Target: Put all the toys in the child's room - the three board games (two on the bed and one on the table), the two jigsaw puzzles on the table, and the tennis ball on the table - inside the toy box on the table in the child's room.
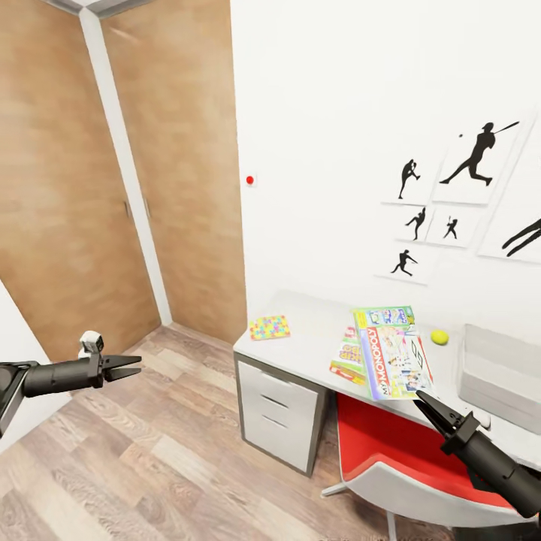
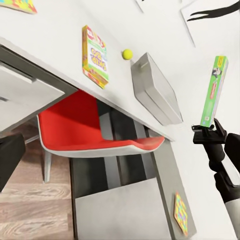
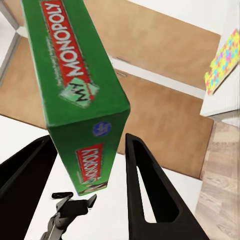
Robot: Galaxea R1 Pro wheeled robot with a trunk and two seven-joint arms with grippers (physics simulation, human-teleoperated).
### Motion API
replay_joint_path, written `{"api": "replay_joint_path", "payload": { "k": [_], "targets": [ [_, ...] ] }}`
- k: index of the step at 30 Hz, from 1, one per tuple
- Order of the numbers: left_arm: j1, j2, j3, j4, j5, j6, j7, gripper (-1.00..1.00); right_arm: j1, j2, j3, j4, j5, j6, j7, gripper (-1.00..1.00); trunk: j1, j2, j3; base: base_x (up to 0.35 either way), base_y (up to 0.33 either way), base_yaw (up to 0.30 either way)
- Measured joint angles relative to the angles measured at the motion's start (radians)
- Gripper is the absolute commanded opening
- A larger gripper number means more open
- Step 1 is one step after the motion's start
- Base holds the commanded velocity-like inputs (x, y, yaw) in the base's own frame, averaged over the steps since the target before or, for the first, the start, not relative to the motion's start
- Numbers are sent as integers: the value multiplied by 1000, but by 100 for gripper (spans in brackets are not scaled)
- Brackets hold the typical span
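Monopoly [image 1: 391,352] in right claw [image 1: 423,399]

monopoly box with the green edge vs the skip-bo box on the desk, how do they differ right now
The green-edged Monopoly box is held in the right gripper, lifted off the desk; the red-green-purple Skip-Bo box lies flat on the pale desk top. In the head view the Monopoly box looks larger and overlaps the Skip-Bo box. Both are thin, rectangular, colourful game boxes.

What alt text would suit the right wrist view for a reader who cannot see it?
The right gripper holds the green Monopoly box by its lower end, one black finger on either side. Behind it stand brown wooden door panels, with a multicoloured jigsaw puzzle on the pale table corner.
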Motion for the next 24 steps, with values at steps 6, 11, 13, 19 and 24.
{"api": "replay_joint_path", "payload": {
  "k": [6,11,13,19,24],
  "targets": [
    [0,0,0,0,0,0,0,100,0,0,0,0,-2,0,1,-100,0,0,-3,0,0,-215],
    [0,2,1,0,0,0,0,100,0,1,0,0,-7,1,2,-100,0,0,-4,0,0,-31],
    [0,2,1,0,0,0,0,100,-1,0,-1,0,-7,1,2,-100,0,0,-4,0,0,-4],
    [0,2,1,0,0,0,0,100,0,2,-17,0,-8,1,2,-100,0,0,-4,0,0,0],
    [0,2,0,0,0,0,0,100,1,2,-20,0,-8,1,2,-100,0,0,-4,0,0,-173]
  ]
}}
